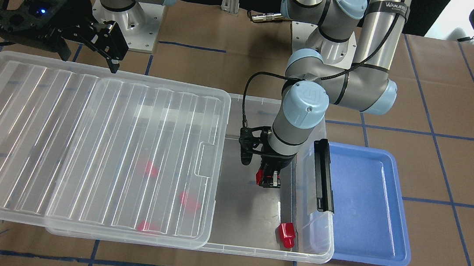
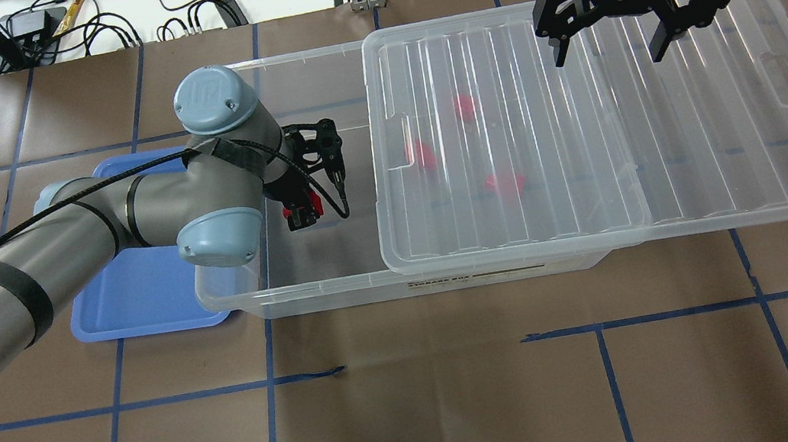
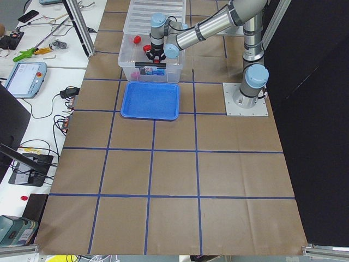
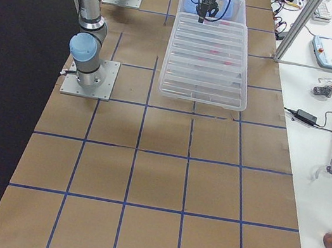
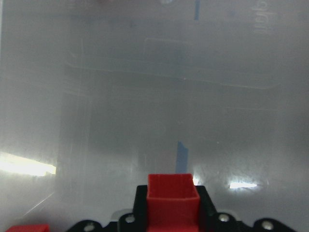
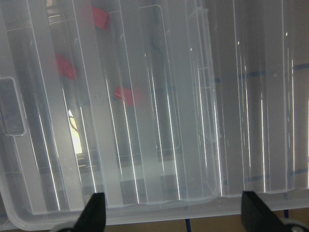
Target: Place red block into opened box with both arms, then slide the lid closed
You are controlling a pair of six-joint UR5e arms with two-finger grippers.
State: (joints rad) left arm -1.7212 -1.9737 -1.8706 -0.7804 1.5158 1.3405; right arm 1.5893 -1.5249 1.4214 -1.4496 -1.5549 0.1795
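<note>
The clear box [image 1: 251, 248] lies across the table with its ribbed lid [image 1: 86, 143] slid aside, covering about two thirds of it. My left gripper [image 1: 268, 179] hangs inside the uncovered end, shut on a red block [image 5: 172, 198] just above the box floor. Another red block [image 1: 286, 234] lies loose near the corner by the black latch bar [image 1: 323, 177]. Three more red blocks [image 2: 464, 105] show blurred through the lid [image 2: 660, 137]. My right gripper [image 2: 610, 56] hovers open over the lid's far edge, with nothing between its fingers [image 6: 94, 212].
An empty blue tray [image 1: 366, 199] sits flush against the box's latch end. The lid overhangs the box's other end, above brown paper marked with blue tape lines. The arm bases stand behind the box.
</note>
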